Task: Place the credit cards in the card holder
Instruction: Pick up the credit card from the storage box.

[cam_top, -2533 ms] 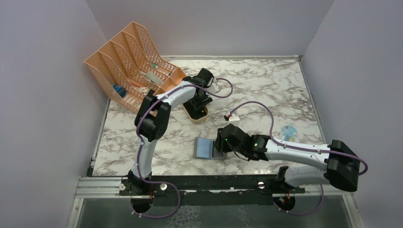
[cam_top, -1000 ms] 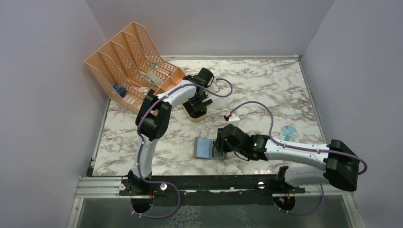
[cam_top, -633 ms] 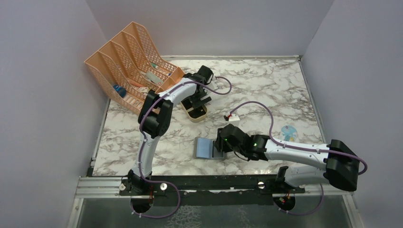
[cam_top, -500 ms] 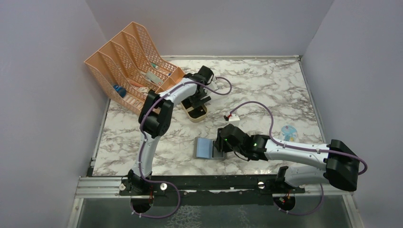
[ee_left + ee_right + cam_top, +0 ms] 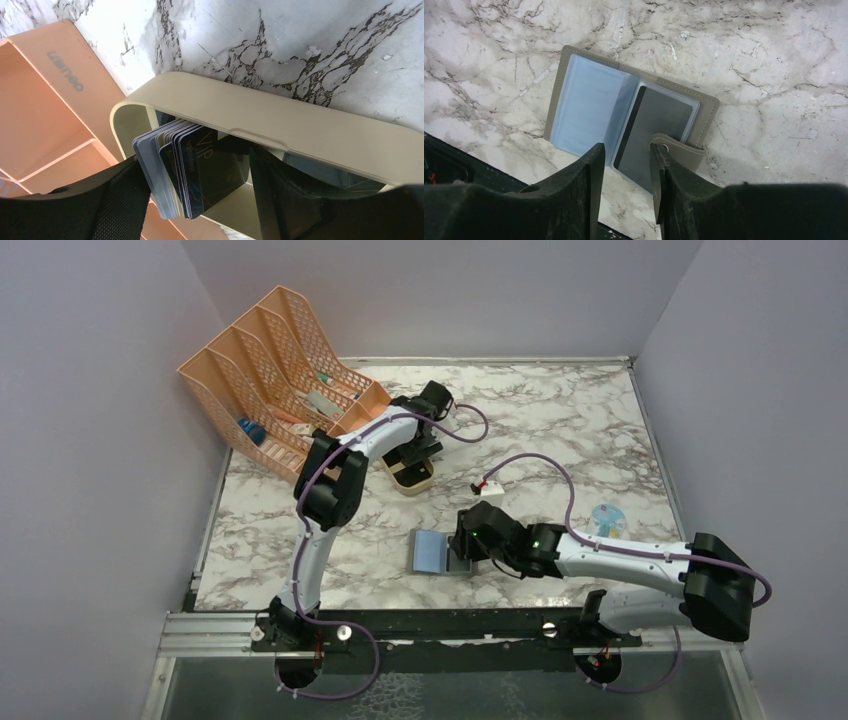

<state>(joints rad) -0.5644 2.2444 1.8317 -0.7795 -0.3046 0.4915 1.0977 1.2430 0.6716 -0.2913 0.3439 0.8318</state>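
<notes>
Peach file rack [image 5: 270,360] at the desk's [image 5: 560,420] rear left corner. Just right of it, a tan tray [image 5: 280,125] holds the fanned credit cards [image 5: 170,175]. The left gripper [image 5: 200,172] is spread wide, one finger on either side of the fan. Card holder [image 5: 589,105] lies open at front-edge centre with a dark card [image 5: 659,120] inside. The right gripper [image 5: 624,155] is part-open over its near edge; whether it pinches is unclear.

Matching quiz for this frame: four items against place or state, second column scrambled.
1. credit cards
2. card holder
3. tray
4. file rack

A. peach mesh, far-left corner
B. lying open and flat
C. fanned together inside the tray
D. tan, right beside the file rack

Pairs: 1-C, 2-B, 3-D, 4-A
</notes>
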